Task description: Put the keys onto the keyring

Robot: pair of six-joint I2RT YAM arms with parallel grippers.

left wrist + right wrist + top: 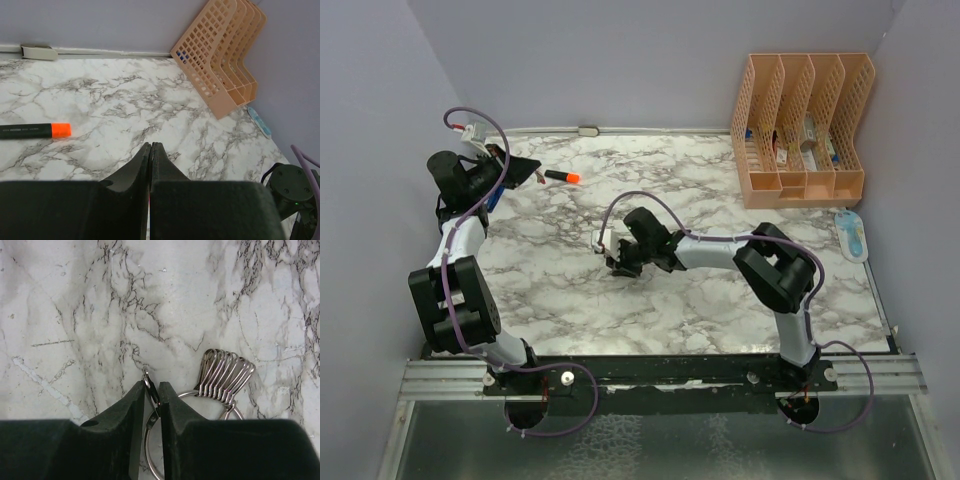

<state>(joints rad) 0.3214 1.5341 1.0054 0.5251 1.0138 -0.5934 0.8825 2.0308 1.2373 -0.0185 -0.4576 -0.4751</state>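
The keyring point(150, 456) is a thin silver wire ring lying on the marble table point(75, 315), with a bunch of several silver pear-shaped clips point(226, 375) on it. My right gripper point(151, 386) is shut on the ring's small clasp point(149, 382) at mid-table point(616, 262). My left gripper point(150, 145) is shut, held at the far left point(532, 172) near the marker. A thin red sliver point(149, 199) shows in the slit between its fingers, like the red tag of a key. More of that key sticks out past the fingertips in the top view; the dark-headed key is hidden.
A black marker with an orange cap point(563, 177) lies at the back left, also in the left wrist view point(35, 131). A peach file organizer point(800, 130) stands back right. A blue-and-white item point(851, 234) lies by the right edge. Walls close three sides.
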